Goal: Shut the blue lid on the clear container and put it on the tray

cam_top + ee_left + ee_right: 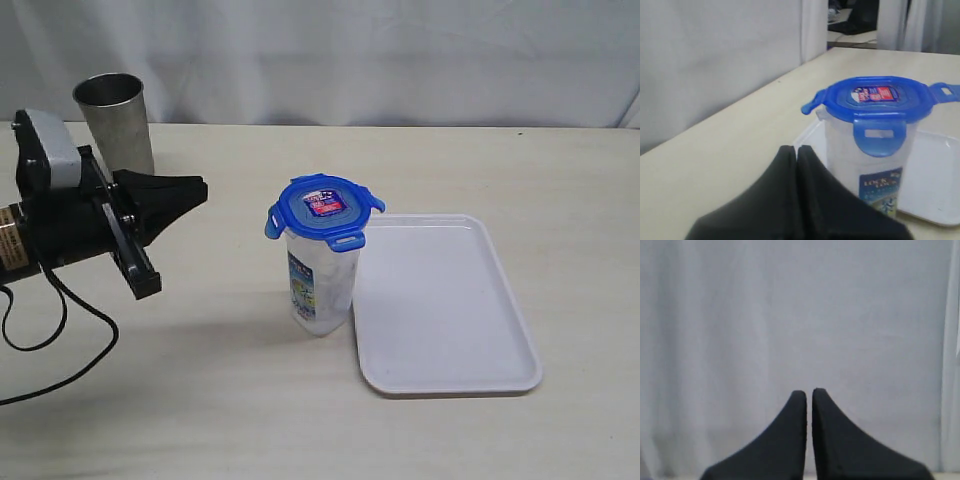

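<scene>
The clear container (320,285) stands upright on the table, just left of the white tray (440,300). The blue lid (324,209) sits on top of it, with its side flaps sticking outward and the front flap hanging down. My left gripper (200,190) hovers above the table to the container's left, shut and empty, pointing toward it with a gap between. In the left wrist view the left gripper (796,149) sits in front of the container (870,165), lid (879,100) and tray (935,170). My right gripper (809,392) is shut on nothing and faces a pale curtain.
A tapered steel cup (115,120) stands at the back left, behind the left arm. A black cable (60,330) loops on the table at the left edge. A white curtain backs the table.
</scene>
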You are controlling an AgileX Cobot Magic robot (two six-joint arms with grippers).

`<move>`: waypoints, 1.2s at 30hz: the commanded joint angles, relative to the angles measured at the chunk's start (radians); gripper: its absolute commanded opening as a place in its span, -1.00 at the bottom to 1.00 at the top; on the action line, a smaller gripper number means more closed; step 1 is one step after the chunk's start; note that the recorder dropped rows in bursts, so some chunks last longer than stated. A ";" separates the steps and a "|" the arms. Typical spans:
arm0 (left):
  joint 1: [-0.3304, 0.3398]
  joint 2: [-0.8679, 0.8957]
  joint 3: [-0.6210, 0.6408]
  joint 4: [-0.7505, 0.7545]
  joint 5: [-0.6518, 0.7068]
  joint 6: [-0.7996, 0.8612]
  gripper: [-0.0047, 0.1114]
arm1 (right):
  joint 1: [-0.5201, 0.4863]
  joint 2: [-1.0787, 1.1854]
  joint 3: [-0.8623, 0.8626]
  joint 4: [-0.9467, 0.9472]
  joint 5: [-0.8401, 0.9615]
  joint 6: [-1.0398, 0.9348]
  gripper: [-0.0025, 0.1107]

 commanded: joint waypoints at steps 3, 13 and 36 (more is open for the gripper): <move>0.013 0.073 -0.090 0.189 -0.036 -0.125 -0.92 | -0.004 -0.005 0.002 0.070 -0.016 0.097 -0.88; 0.013 0.073 -0.100 0.194 -0.033 -0.117 -0.92 | 0.000 0.161 -0.011 -0.188 -0.066 0.424 -0.88; 0.013 0.088 -0.100 0.184 -0.005 -0.090 -0.92 | -0.002 1.634 -0.739 -1.569 -0.825 0.899 -0.88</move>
